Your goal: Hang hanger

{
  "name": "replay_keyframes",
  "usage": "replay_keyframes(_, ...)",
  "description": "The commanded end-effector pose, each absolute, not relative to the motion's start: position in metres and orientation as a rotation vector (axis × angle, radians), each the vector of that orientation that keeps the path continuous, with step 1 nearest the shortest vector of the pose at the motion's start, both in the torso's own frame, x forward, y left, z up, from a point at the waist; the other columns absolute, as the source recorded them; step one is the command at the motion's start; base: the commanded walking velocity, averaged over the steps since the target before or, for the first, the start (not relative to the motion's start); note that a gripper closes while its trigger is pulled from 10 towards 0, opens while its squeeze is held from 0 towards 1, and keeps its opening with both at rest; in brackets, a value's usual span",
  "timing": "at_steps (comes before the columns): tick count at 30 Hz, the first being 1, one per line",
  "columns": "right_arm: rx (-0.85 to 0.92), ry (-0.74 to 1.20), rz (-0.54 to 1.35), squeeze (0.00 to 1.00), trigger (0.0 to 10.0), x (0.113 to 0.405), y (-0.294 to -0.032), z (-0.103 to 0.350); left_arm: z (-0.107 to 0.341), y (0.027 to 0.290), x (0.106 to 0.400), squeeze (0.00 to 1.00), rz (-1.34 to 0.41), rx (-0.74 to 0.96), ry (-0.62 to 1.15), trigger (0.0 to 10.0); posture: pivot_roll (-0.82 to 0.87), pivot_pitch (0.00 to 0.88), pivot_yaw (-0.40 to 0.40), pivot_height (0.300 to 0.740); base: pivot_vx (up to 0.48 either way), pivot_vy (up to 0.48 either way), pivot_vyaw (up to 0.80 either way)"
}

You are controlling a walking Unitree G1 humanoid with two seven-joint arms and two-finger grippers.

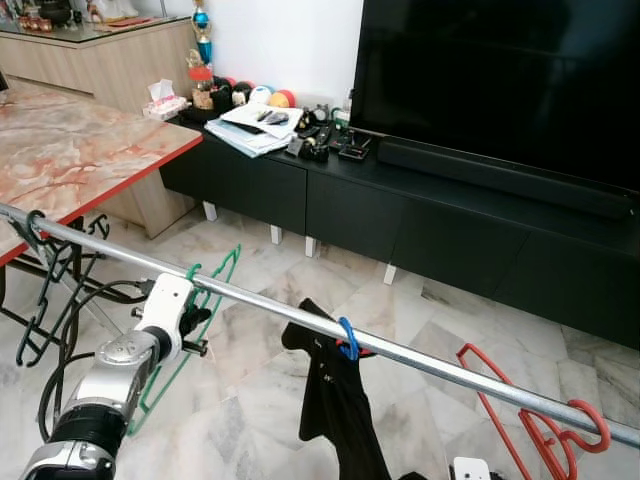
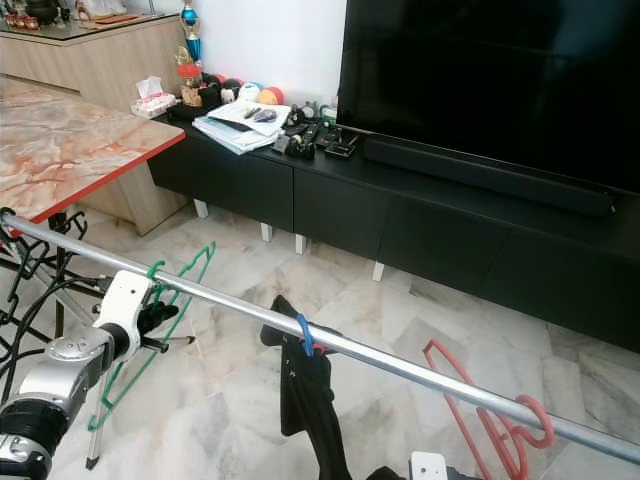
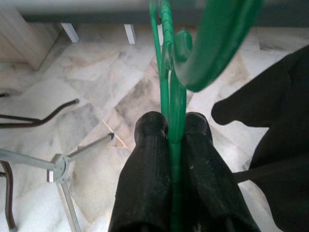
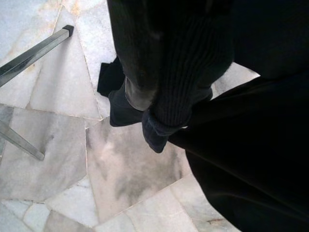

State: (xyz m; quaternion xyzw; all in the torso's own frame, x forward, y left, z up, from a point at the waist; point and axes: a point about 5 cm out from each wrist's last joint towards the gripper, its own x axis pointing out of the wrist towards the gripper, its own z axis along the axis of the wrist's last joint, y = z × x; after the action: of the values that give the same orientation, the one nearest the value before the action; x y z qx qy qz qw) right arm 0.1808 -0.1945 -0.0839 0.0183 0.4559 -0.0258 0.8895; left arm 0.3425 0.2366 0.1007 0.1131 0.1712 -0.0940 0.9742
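A green hanger point(image 1: 214, 287) has its hook over the silver rail point(image 1: 430, 361) that crosses in front of me. My left gripper point(image 1: 199, 322) is just below the rail, shut on the hanger's neck. In the left wrist view both black fingers point(image 3: 147, 159) pinch the green wire point(image 3: 174, 121) under the hook. A black garment point(image 1: 338, 400) hangs from a blue hook point(image 1: 347, 338) at mid rail. My right wrist point(image 1: 470, 468) is low beside it. Black cloth point(image 4: 183, 82) covers my right gripper's fingers in the right wrist view.
A red hanger point(image 1: 545, 425) hangs at the rail's right end and black hangers point(image 1: 45, 285) at its left end. A marble table point(image 1: 70, 150) stands to the left. Behind are a black TV cabinet point(image 1: 400, 210) and a television point(image 1: 500, 70). The rack's legs point(image 3: 58, 169) stand on the tiled floor.
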Motion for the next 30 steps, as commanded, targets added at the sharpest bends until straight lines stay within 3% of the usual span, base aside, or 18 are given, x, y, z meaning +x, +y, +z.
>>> replay_keyframes(1, 0.041, 0.943, -0.051, 0.0, 10.0, 0.183, -0.193, -0.083, 0.111, 0.238, 0.347, 0.0, -0.183, 0.251, 0.324, 0.0, 0.15, 0.0, -0.003, 0.74, 0.0, 0.0, 0.0)
replay_keyframes(6, 0.041, 0.945, -0.049, 0.0, 10.0, 0.183, -0.193, -0.083, 0.107, 0.234, 0.344, 0.0, -0.161, 0.304, 0.327, 0.0, 0.15, 0.0, -0.002, 0.74, 0.0, 0.0, 0.0)
replay_keyframes(16, 0.036, 0.94, -0.054, 0.0, 10.0, 0.182, -0.195, -0.083, 0.105, 0.232, 0.327, 0.0, -0.084, 0.208, 0.193, 0.0, 0.15, 0.0, -0.012, 0.74, 0.0, 0.0, 0.0)
replay_keyframes(18, 0.032, 0.938, -0.058, 0.0, 10.0, 0.182, -0.195, -0.083, 0.101, 0.231, 0.318, 0.0, -0.093, 0.195, 0.188, 0.6, 0.16, 0.0, -0.015, 0.74, 0.0, 0.0, 0.0)
replay_keyframes(19, 0.031, 0.937, -0.059, 0.0, 10.0, 0.182, -0.196, -0.083, 0.099, 0.231, 0.315, 0.0, -0.095, 0.204, 0.187, 3.9, 0.16, 0.0, -0.016, 0.74, 0.0, 0.0, 0.0)
replay_keyframes(20, 0.03, 0.937, -0.059, 0.0, 10.0, 0.181, -0.196, -0.083, 0.098, 0.231, 0.313, 0.0, -0.095, 0.211, 0.186, 3.9, 0.16, 0.0, -0.016, 0.74, 0.0, 0.0, 0.0)
replay_keyframes(21, 0.029, 0.936, -0.06, 0.0, 10.0, 0.181, -0.196, -0.083, 0.096, 0.231, 0.307, 0.0, -0.098, 0.218, 0.183, 9.1, 0.16, 0.0, -0.017, 0.74, 0.0, 0.0, 0.0)
replay_keyframes(22, 0.028, 0.936, -0.06, 0.0, 10.0, 0.181, -0.197, -0.083, 0.094, 0.231, 0.305, 0.0, -0.099, 0.215, 0.183, 10.0, 0.16, 0.0, -0.017, 0.74, 0.0, 0.0, 0.0)
replay_keyframes(30, 0.022, 0.934, -0.06, 0.0, 10.0, 0.18, -0.199, -0.083, 0.077, 0.235, 0.279, 0.0, -0.093, 0.232, 0.205, 10.0, 0.16, 0.0, -0.024, 0.74, 0.0, 0.0, 0.0)
